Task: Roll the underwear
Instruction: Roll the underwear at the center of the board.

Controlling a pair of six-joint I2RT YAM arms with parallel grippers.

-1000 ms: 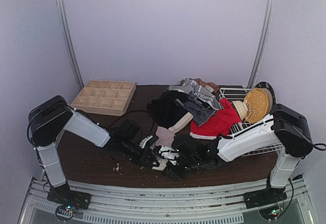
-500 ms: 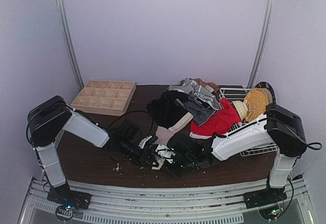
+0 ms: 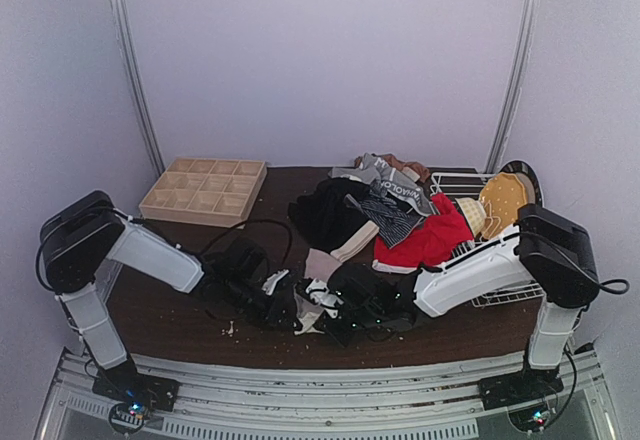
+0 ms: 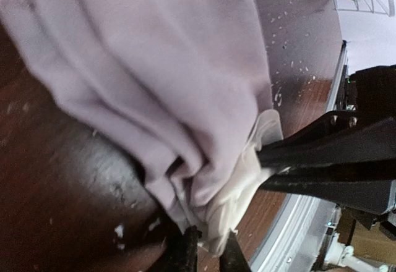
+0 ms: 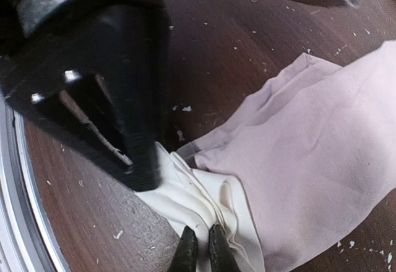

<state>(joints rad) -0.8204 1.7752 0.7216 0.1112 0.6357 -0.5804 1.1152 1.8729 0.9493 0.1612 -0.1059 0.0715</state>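
Observation:
A pale pink underwear (image 3: 322,263) lies near the table's front middle, with its white waistband (image 4: 244,188) bunched toward the near edge. My left gripper (image 4: 207,252) is low on the table, its tips nipping a corner of that waistband. My right gripper (image 5: 199,248) faces it from the other side, fingers pressed together on the waistband's folds (image 5: 192,201). The pink body of the underwear (image 5: 322,148) spreads away behind them. In the top view both grippers, left (image 3: 288,310) and right (image 3: 328,312), meet at the cloth. A red underwear (image 3: 425,240), a black one (image 3: 325,210) and a grey-striped one (image 3: 395,210) are piled behind.
A wooden grid tray (image 3: 205,190) sits at the back left. A white wire rack (image 3: 500,285) holding a tan round thing (image 3: 505,205) stands at the right, above my right arm. Pale crumbs dot the dark tabletop (image 3: 170,310).
My right gripper has closed on the white waistband folds and its arm has slid left. My left arm has drawn back a little to the left with the cloth's corner.

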